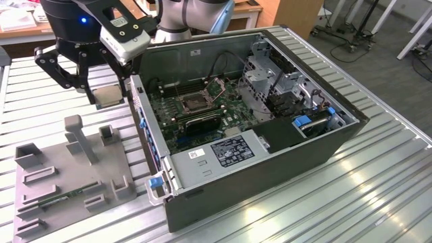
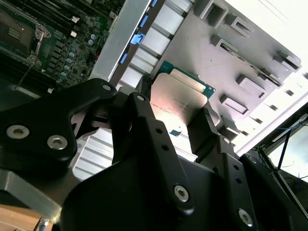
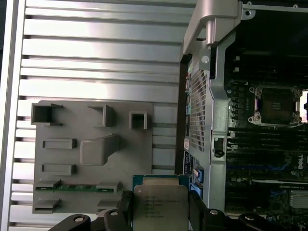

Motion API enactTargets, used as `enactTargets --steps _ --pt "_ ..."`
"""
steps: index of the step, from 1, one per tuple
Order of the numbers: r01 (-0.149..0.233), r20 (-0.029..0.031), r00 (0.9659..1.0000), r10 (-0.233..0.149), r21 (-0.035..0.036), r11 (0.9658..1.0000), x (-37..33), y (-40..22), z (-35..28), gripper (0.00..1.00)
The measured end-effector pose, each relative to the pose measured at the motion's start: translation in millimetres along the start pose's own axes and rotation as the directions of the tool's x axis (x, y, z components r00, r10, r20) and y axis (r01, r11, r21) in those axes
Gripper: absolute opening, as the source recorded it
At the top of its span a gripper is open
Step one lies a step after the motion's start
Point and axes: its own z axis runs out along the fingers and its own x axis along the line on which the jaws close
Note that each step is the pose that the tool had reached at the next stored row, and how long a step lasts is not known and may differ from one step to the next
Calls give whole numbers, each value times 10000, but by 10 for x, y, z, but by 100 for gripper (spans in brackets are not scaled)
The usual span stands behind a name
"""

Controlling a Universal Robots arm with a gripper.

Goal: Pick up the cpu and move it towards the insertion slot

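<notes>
I see the cpu (image 2: 179, 103) pinched between the black fingers (image 2: 159, 144) of my hand (image 1: 101, 93), its silvery top facing the camera in both wrist views (image 3: 159, 207). In the exterior view the chip hangs clear above the ribbed metal table (image 1: 378, 192), just outside the open computer case (image 1: 270, 167) and off its wall on the exterior view's left. The hand is closed on two opposite edges of the chip; a green rim shows at the chip's free edge in the second wrist view.

The insertion slot (image 1: 193, 102), a dark square in a silver frame on the green motherboard (image 1: 202, 121), lies inside the case, at about three o'clock from the chip in the exterior view and well apart from it. The first wrist view shows that socket too (image 3: 275, 104).

On the table, at about six o'clock from the hand in the exterior view, sits a grey fixture plate (image 1: 68, 172) with raised blocks, and a thin green memory stick (image 1: 68, 196) lies in it.
</notes>
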Motion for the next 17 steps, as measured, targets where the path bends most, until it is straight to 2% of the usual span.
enactTargets --steps 8,17 --pt "1 -1 10000 -1 0 10000 -22 -1 0 55" --pt "0 0 10000 0 0 10000 -111 -4 0 55"
